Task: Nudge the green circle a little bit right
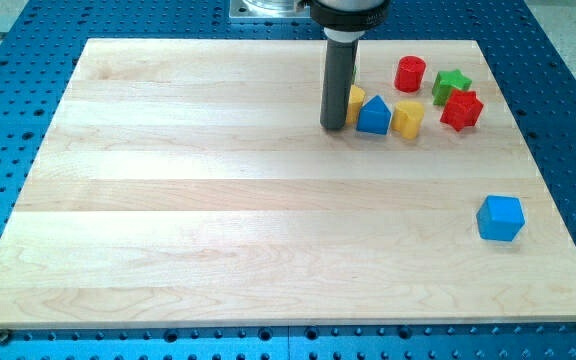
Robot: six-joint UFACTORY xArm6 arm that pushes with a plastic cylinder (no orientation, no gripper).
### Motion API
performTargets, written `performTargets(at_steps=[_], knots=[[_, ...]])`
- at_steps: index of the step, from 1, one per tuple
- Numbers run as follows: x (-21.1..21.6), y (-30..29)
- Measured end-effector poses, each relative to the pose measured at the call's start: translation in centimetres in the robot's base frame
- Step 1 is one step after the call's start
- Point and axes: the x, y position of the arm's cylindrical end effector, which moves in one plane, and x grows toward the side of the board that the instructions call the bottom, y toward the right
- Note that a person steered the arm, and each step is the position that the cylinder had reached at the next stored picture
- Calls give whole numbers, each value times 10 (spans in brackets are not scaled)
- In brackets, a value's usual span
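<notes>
My tip (333,126) rests on the wooden board (218,200) in the upper middle, just left of a blue house-shaped block (374,116). A yellow block (357,101) sits partly hidden behind the rod. To the right lie a yellow block (407,118), a red cylinder (410,74), a green star-shaped block (451,85) and a red star-shaped block (461,110). The green star is not the only green block I see; no green circle shows. The green star is well to the right of my tip, touching the red star.
A blue cube (499,218) lies alone near the board's right edge, lower down. The board sits on a blue perforated table (568,60). The arm's body (348,15) hangs at the view's top.
</notes>
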Motion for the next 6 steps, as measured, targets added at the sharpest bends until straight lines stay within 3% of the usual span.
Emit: performTargets(at_steps=[3, 6], knots=[[-97, -9], [-130, 19]])
